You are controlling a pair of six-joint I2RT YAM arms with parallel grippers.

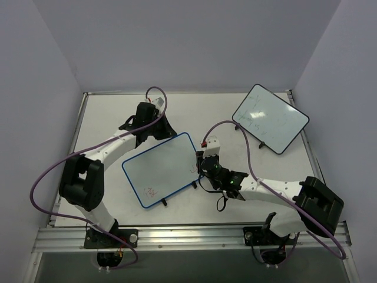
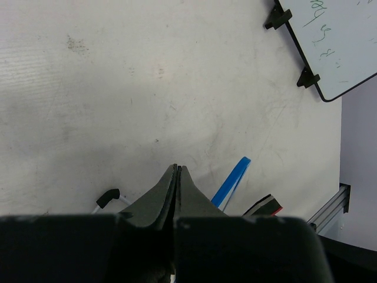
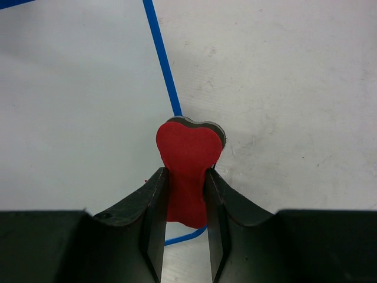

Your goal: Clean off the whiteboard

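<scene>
The whiteboard (image 1: 162, 168) with a blue rim lies in the middle of the table, with red scribbles near its front edge and a small red mark by its right edge. Its rim also shows in the right wrist view (image 3: 160, 56) and the left wrist view (image 2: 232, 180). My right gripper (image 1: 206, 158) is shut on a red eraser (image 3: 188, 165) with a dark backing, held over the board's right rim near a corner (image 3: 185, 174). The eraser also shows from above (image 1: 210, 144). My left gripper (image 1: 154, 122) is shut and empty (image 2: 177, 169), just beyond the board's far edge, near its right corner.
A second whiteboard (image 1: 270, 118) with a black rim and faint dark marks lies at the back right, also in the left wrist view (image 2: 336, 41). Purple cables loop over both arms. The table's metal rail (image 1: 194, 236) runs along the front edge.
</scene>
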